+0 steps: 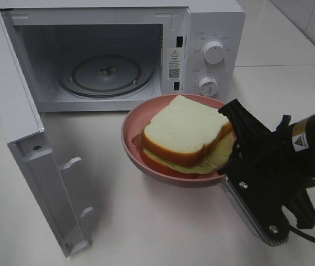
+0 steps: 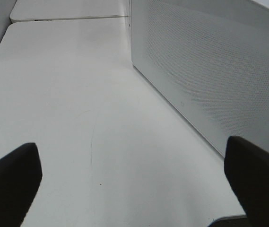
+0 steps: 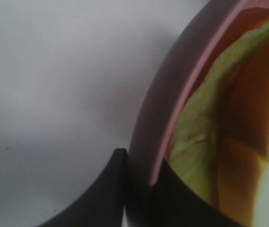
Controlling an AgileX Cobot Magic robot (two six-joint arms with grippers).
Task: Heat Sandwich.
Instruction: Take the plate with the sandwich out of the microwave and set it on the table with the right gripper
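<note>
The sandwich [image 1: 185, 133], two thick white slices with brown crust and pale green filling, lies on a round pink plate [image 1: 130, 133]. The plate hangs just in front of the open microwave [image 1: 212, 33], a little above the table. My right gripper [image 1: 230, 147] is shut on the plate's right rim. In the right wrist view its dark fingers [image 3: 115, 189] pinch the pink rim [image 3: 172, 94], with the sandwich's [image 3: 247, 118] crust and filling just inside. My left gripper [image 2: 134, 184] stands open over bare table with nothing between its fingers; the exterior high view does not show it.
The microwave's door [image 1: 19, 111] swings wide open to the left, and the glass turntable [image 1: 106, 72] inside is bare. A white perforated panel [image 2: 210, 71] stands close beside my left gripper. Two knobs [image 1: 212, 52] sit on the microwave's right front.
</note>
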